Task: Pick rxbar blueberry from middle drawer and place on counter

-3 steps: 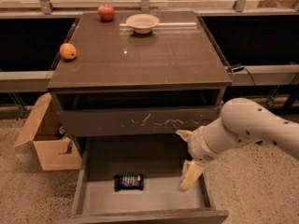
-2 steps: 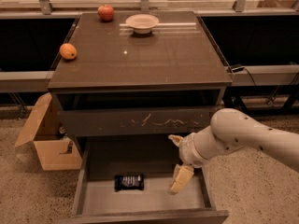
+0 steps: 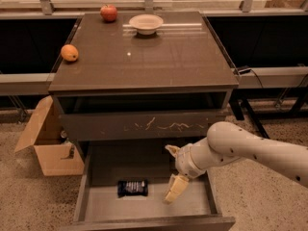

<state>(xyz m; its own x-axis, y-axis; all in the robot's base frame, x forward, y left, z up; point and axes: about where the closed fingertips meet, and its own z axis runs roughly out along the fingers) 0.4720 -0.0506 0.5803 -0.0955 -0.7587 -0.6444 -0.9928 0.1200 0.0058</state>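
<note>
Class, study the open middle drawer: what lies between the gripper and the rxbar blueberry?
Nothing but bare grey floor of the middle drawer. In the camera view the gripper hangs over the drawer beside the rxbar blueberry, not touching it.

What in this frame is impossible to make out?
1. Print on the small dark navy snack bar: too small in the camera view.
2. Grey floor of the wide dark wooden middle drawer behind the two-finger tool, which is open above its right part: hidden by the tool.
3. Base of the white arm: cut off by the right edge.
</note>
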